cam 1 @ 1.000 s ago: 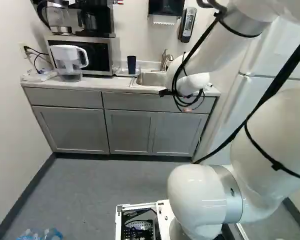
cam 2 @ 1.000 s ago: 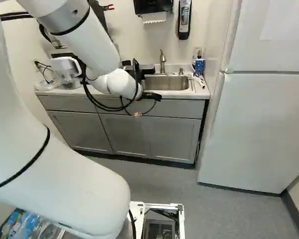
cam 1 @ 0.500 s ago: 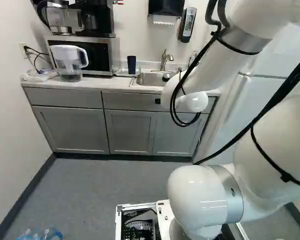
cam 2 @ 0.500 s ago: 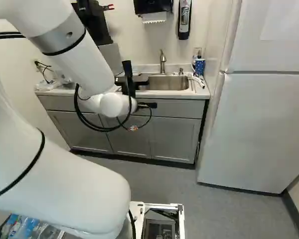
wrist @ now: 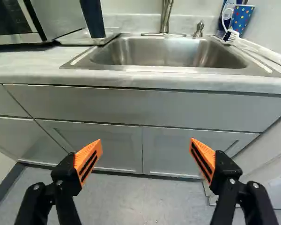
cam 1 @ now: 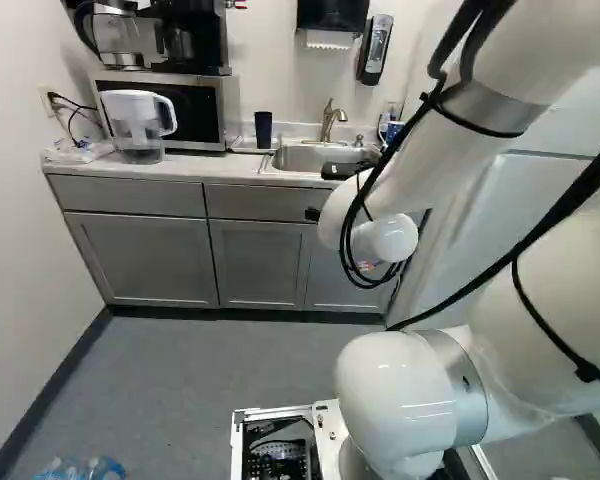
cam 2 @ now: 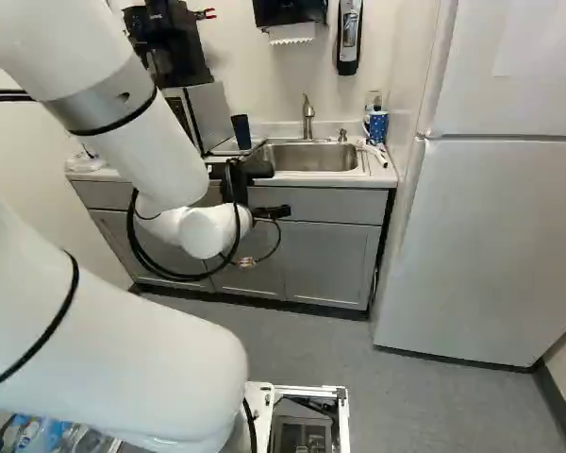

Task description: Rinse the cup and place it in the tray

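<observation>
In the left base view, a tall, dark blue cup (cam 1: 263, 130) stands upright in a shallow, pale tray (cam 1: 242, 145), between the silver, box-shaped microwave (cam 1: 200, 110) and the steel sink (cam 1: 310, 160). Your thick white arm (cam 1: 380, 180) reaches in from the right, ahead of the grey cabinets (cam 1: 150, 255).

In the right base view, the same cup shows beyond the arm, just beside the sink. The arm's end is in front of the counter's pale edge (cam 2: 325, 181). You cannot tell from here whether the cup has been rinsed.

In the wrist view, your black gripper (wrist: 146, 143) has its orange-padded fingers spread wide, with nothing held between them. Ahead are the sink and curved metal faucet (wrist: 166, 16); a blue cup with coloured dots (wrist: 242, 19) stands near a white brush (wrist: 231, 35).

The placing looks done, so the likely step is backing clear. Keep the fingers wide and draw straight back from the counter, clear of its edge and the cabinet fronts; a sideways swing near the tray could tip the cup.
</observation>
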